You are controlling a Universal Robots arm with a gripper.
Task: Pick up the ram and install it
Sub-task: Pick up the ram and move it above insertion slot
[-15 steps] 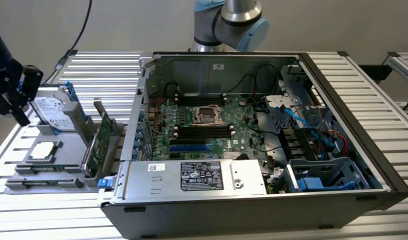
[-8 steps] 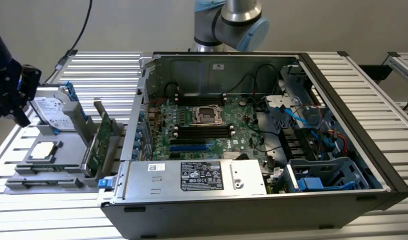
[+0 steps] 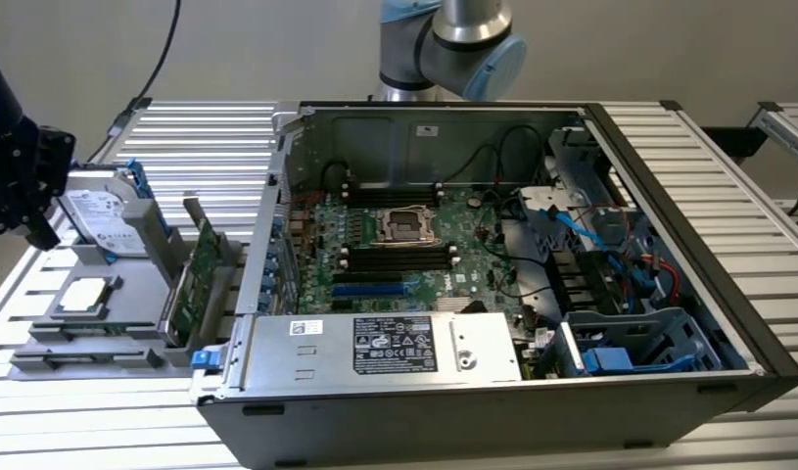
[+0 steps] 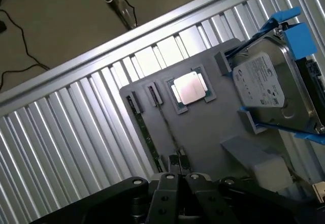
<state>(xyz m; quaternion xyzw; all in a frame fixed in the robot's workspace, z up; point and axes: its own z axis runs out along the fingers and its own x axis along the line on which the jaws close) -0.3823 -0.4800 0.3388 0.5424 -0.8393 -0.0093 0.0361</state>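
Observation:
The ram (image 4: 145, 134) is a thin green stick standing on edge in a slot of the grey holder tray (image 4: 203, 127). My gripper (image 4: 178, 177) hovers over the tray, its tip well above the stick. Its fingers are shut together with nothing between them. In the exterior view the black gripper (image 3: 38, 231) hangs at the far left, above the tray (image 3: 59, 362). The open computer case (image 3: 503, 392) fills the middle, with the motherboard's black memory slots (image 3: 396, 257) above and below the processor socket (image 3: 405, 223).
On the tray sit a processor chip (image 4: 190, 88), a hard drive (image 4: 277, 93) in a blue bracket and a broad green expansion card (image 3: 194, 279) standing upright. The case's left wall (image 3: 278, 211) rises between tray and motherboard. Cables and a drive cage (image 3: 633, 343) crowd the case's right side.

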